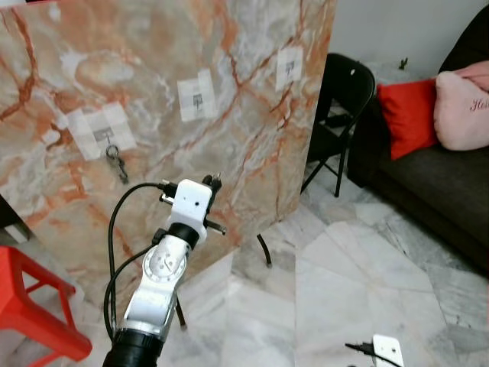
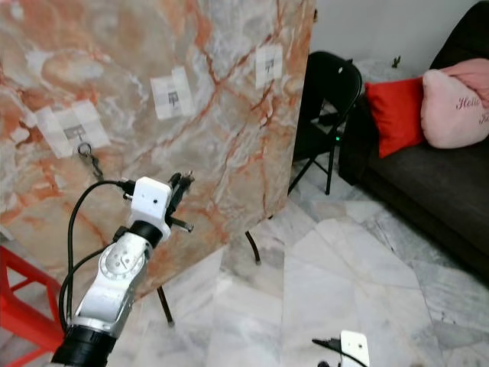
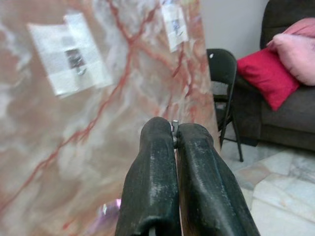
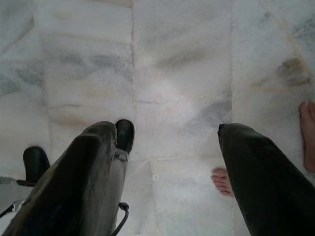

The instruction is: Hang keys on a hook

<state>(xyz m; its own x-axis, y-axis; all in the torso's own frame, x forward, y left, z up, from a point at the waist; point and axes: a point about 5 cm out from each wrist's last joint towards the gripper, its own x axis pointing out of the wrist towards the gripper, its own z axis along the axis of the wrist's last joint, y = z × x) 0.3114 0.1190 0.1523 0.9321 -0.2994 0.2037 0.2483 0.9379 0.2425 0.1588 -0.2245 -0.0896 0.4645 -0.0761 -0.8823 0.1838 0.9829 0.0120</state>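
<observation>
We have our left gripper (image 1: 215, 182) raised in front of the marble-patterned board (image 1: 252, 115), which stands propped on thin black legs on the marble floor (image 1: 359, 267). Its two black fingers (image 3: 152, 182) are pressed tightly together, and in the left wrist view a small glint of metal shows pinched between their tips; we cannot tell what it is. The keys (image 1: 117, 163) already hang from the leftmost hook (image 1: 103, 136), dangling on their ring against the board just below the white tape patch that holds that hook. Two more taped hooks sit further along the board, the middle hook (image 1: 197, 98) and the far hook (image 1: 289, 67), both bare. We judge the hanging itself to be done, since the keys rest on the hook with our gripper apart from them and lower to their right. Our right gripper (image 4: 167, 162) hangs idle toward the floor with its fingers spread wide, and a person's bare toes (image 4: 224, 181) show nearby on the tiles.
</observation>
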